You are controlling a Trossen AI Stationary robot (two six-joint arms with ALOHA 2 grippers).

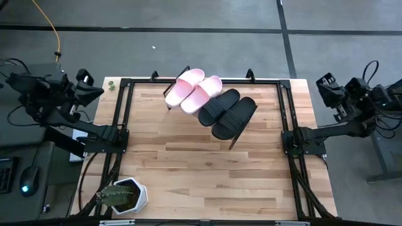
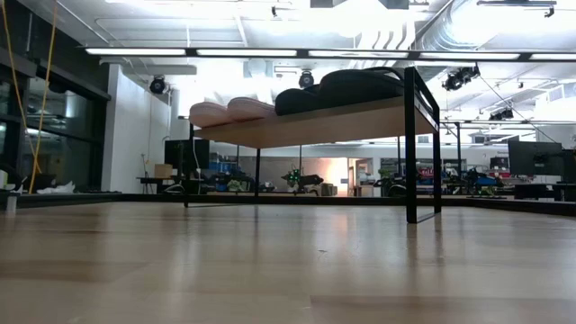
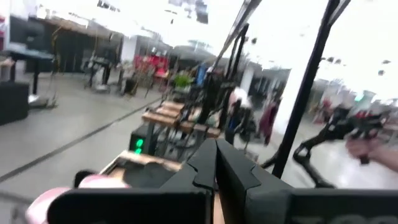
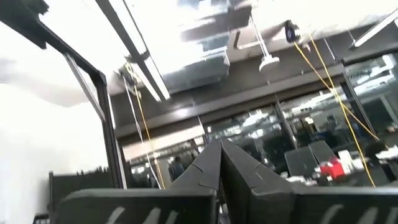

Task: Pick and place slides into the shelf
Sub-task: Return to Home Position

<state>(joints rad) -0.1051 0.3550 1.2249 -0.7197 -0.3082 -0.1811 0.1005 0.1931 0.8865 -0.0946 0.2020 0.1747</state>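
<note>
Two pale pink slides [image 1: 188, 85] [image 1: 203, 94] and two black slides [image 1: 219, 105] [image 1: 234, 117] lie side by side in a slanted row on the shelf [image 2: 315, 126], near the table's far edge. In the low view the pink slides [image 2: 229, 110] and black slides [image 2: 346, 88] rest on the board's top, and the board stands on thin black legs [image 2: 411, 148]. My left gripper [image 1: 94, 91] [image 3: 216, 163] waits shut, raised off the table's left edge. My right gripper [image 1: 327, 86] [image 4: 219, 160] waits shut, raised off the right edge. Neither is near the slides.
A small cactus in a white pot [image 1: 122, 196] stands at the table's near left corner. Black frame rails [image 1: 123, 119] [image 1: 286, 119] run along the left and right sides of the wooden tabletop [image 1: 201, 176]. Bare wood lies between the shelf and the near edge.
</note>
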